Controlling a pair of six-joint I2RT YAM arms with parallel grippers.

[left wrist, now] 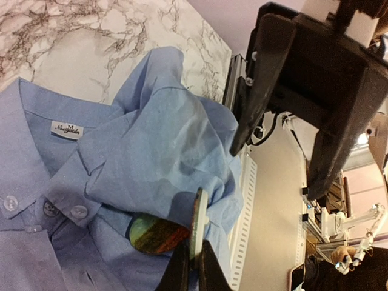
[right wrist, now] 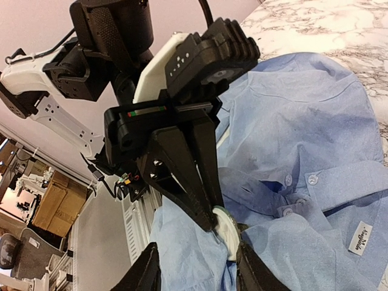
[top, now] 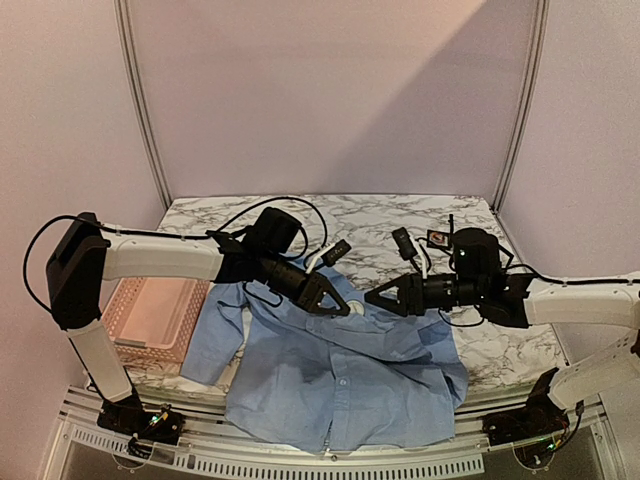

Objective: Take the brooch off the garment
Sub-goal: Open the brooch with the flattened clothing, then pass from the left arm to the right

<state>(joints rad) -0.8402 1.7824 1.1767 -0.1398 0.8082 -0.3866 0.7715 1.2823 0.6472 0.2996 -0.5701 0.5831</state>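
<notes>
Since the pink basket [top: 150, 315] at the far left plays no part here, fix your attention on the light blue shirt [top: 340, 380], which lies wrinkled on the marble table [top: 470, 215] between the two arms. Your left gripper [left wrist: 193, 260] is pressed together on the pale rim of the brooch [left wrist: 159, 236]. This is a small round piece with a striped, coloured face, sitting just below the collar buttons under a raised fold of cloth. You cannot tell from here whether fabric runs between rim and face. Further right, your right gripper [right wrist: 197, 251] has its jaws spread and holds nothing, with its fingers just short of the brooch and very close to the left fingertips. The step looks like parting brooch from cloth. Keep the left pinch firm, close the right fingers on the fabric just beside the brooch rather than on the brooch itself, then draw the left hand away slowly. If the cloth tents up with it, stop and regrip nearer. Mind the fingertips, which are close enough to collide.
</notes>
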